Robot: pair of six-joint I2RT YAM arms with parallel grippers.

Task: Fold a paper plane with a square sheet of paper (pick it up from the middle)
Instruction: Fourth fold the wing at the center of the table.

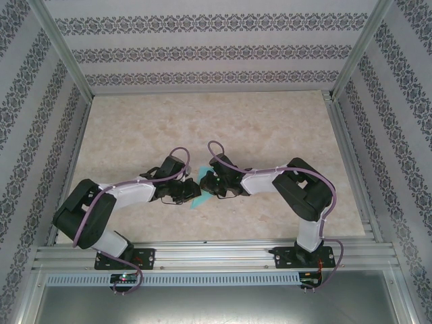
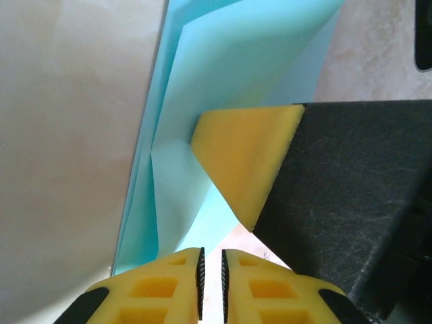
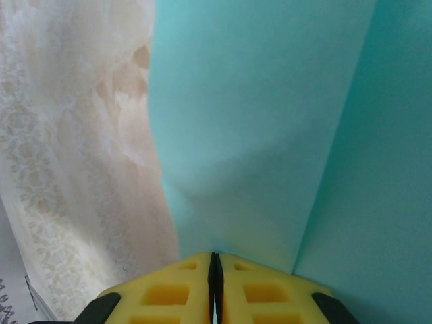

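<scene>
The turquoise sheet of paper [image 1: 199, 201] is folded and lying on the table between the two wrists at mid-table. My right gripper [image 1: 208, 186] is slightly open at it. In the right wrist view the paper [image 3: 256, 121] lies beyond the slightly open jaws of the right gripper [image 3: 214, 255], with a crease running up its right side. In the left wrist view the folded paper [image 2: 236, 61] lies ahead and to the left, touched by a yellow finger [image 2: 246, 162] of the right gripper. My left gripper [image 2: 212, 253] is next to the paper's lower edge, its jaws a narrow slit apart with bare table showing between them.
The beige marbled table [image 1: 202, 121] spreads out behind and to both sides of the arms. Patterned walls and aluminium posts [image 1: 64, 50] close it in. A metal rail [image 1: 216, 256] with the arm bases runs along the near edge.
</scene>
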